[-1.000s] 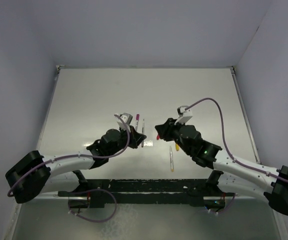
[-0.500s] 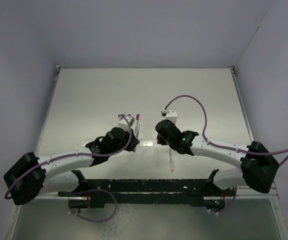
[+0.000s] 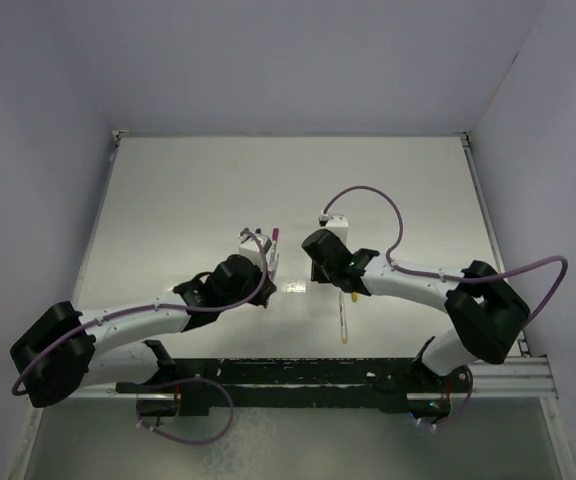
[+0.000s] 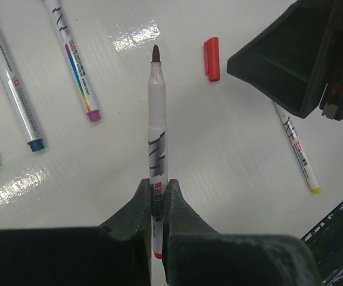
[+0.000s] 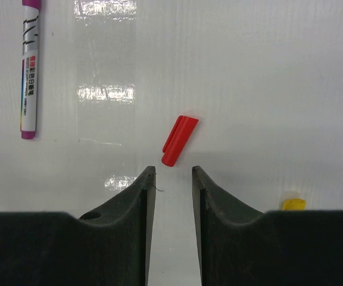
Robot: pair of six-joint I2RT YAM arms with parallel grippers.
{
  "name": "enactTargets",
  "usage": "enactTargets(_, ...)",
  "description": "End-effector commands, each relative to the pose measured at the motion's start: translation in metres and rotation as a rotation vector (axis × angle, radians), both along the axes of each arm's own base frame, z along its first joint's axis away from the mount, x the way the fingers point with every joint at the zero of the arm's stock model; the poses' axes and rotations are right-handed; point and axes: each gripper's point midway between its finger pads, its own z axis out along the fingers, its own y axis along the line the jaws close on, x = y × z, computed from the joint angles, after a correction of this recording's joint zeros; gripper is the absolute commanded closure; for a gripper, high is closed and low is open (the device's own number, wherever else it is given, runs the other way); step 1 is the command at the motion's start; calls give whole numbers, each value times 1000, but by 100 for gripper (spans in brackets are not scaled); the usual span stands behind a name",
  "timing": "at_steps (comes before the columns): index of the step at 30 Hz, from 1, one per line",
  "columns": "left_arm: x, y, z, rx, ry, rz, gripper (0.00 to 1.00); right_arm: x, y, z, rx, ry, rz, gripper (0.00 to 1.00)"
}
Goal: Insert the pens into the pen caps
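My left pincer (image 4: 158, 201) is clamped on a pen (image 4: 156, 131) low on its barrel. The pen's bare dark-red tip points straight ahead, off the table (image 5: 267, 89). My right pincer (image 5: 171, 179) stands partly open with nothing between its fingers. The red cap (image 5: 180, 140) lies flat just beyond its tips, with its near end in line with the gap and its far end slanting off to the right.

I judge the step in hand to be picking up that cap so it can meet the pen. The right pincer needs to turn a little to match the slant, settle with one finger on each side of the cap, and close. I cannot tell which end of the cap is the open one, so that has to be settled before I bring it to the tip.

The table around the cap is bare. A magenta-capped pen (image 5: 28, 71) lies well off to the left of the right pincer, and a loose yellow cap lies close by its right finger. The two pincers are near each other, so any swing must be small.
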Motion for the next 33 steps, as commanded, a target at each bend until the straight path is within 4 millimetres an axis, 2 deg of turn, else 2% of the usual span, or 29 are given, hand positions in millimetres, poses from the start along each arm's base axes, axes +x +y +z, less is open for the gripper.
enactTargets(1, 9, -13, 20, -26, -51, -25, 100, 22, 14, 12, 62, -19, -13, 66)
enactTargets(6, 10, -15, 19, -24, -49, -29, 100, 30, 17, 5, 51, 5, -14, 63)
enactTargets(12, 11, -18, 16, -19, -42, -38, 100, 36, 19, -1, 20, 17, -20, 51)
enactTargets(24, 11, -19, 13, -13, -41, -43, 100, 34, 3, -21, -47, 50, -83, 52)
enactTargets(33, 12, -20, 10, -12, -36, -42, 100, 32, 6, -39, -56, 97, -80, 55)
